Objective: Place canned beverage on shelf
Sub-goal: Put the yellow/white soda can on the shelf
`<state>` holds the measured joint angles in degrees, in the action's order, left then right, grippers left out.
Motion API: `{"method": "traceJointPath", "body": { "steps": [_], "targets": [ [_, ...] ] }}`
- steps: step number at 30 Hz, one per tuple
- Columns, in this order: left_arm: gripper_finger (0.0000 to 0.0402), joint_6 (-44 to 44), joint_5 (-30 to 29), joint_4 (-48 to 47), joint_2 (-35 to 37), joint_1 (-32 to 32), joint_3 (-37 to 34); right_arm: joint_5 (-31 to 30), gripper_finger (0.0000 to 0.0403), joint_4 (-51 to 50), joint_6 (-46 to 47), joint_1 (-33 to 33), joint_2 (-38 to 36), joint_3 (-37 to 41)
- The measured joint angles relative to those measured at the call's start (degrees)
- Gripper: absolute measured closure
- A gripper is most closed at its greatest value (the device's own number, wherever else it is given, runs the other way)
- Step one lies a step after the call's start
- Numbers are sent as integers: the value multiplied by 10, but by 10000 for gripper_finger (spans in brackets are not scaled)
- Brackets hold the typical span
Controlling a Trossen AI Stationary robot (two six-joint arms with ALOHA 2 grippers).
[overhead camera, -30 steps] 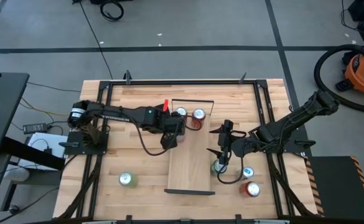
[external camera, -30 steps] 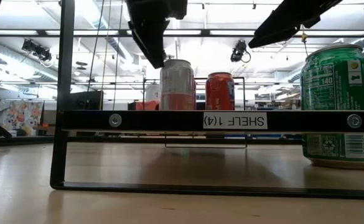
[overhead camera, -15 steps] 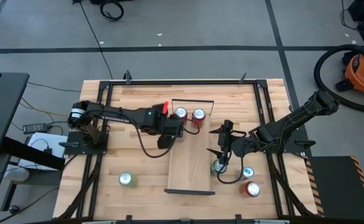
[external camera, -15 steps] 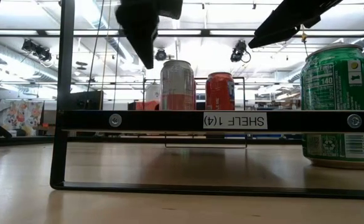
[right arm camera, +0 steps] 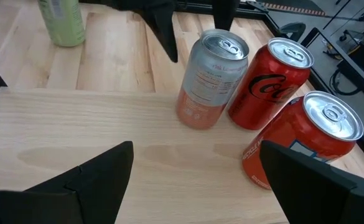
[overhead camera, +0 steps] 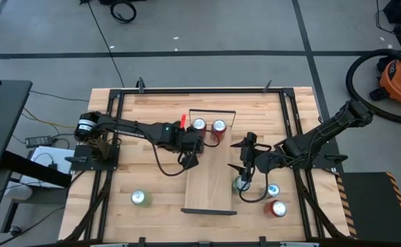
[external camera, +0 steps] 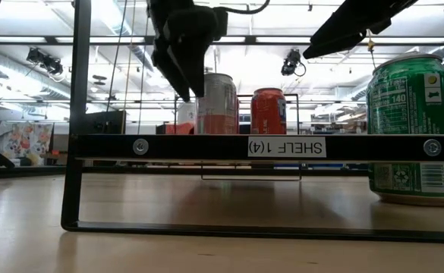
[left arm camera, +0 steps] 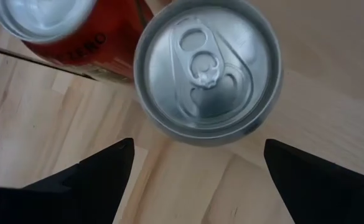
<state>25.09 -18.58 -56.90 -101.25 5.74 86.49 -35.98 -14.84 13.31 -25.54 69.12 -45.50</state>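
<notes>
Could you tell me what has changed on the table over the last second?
The left pincer, open and empty, drew back from the silver can, then swung in again beside it. The right pincer stayed open over the green can, and all three cans on the shelf kept their places.

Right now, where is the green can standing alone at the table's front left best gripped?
Grip the green can across its round side wall, coming straight down from above: it stands upright, with bare tabletop all around.
</notes>
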Motion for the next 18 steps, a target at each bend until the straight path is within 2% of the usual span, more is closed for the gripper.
{"method": "traceJointPath", "body": {
  "steps": [8,14,18],
  "targets": [
    [40,-44,-33,22,0,0,-8,0,43,0,0,0,0,0],
    [84,-79,-45,20,0,0,-8,0,43,0,0,0,0,0],
    [119,-101,-87,13,0,1,-8,0,43,0,0,0,0,0]
  ]
}}
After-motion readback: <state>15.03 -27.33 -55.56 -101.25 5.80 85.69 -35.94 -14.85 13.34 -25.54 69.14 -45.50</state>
